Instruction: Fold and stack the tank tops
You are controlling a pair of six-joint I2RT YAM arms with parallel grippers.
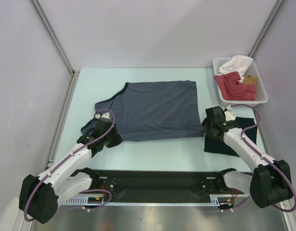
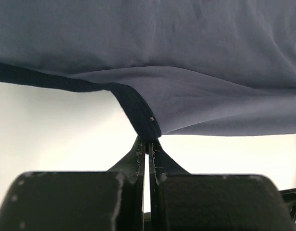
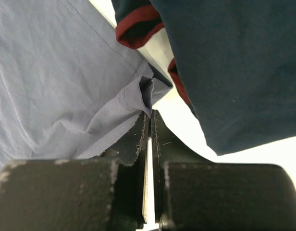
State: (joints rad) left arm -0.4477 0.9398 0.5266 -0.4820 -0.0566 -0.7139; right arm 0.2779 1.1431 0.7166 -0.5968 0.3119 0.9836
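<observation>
The slate-blue tank top (image 1: pixel 157 108) lies spread flat in the middle of the table, its straps toward the left. My left gripper (image 1: pixel 112 137) is at its near left corner, shut on the dark-edged hem (image 2: pixel 147 126), which lifts a fold of cloth (image 2: pixel 186 43). At the near right corner my right gripper (image 1: pixel 207 126) is shut on a pinch of the same top (image 3: pixel 52 82). Just right of it lies the dark navy tank top (image 1: pixel 216 145), folded, with reddish trim (image 3: pixel 136 29); my right arm crosses over it.
A white basket (image 1: pixel 261 98) at the back right holds a red garment (image 1: pixel 237 86) and a white garment (image 1: pixel 239 62). Grey walls with metal posts close in the pale table (image 1: pixel 153 151) on three sides. The arm bases sit on a black rail at the near edge.
</observation>
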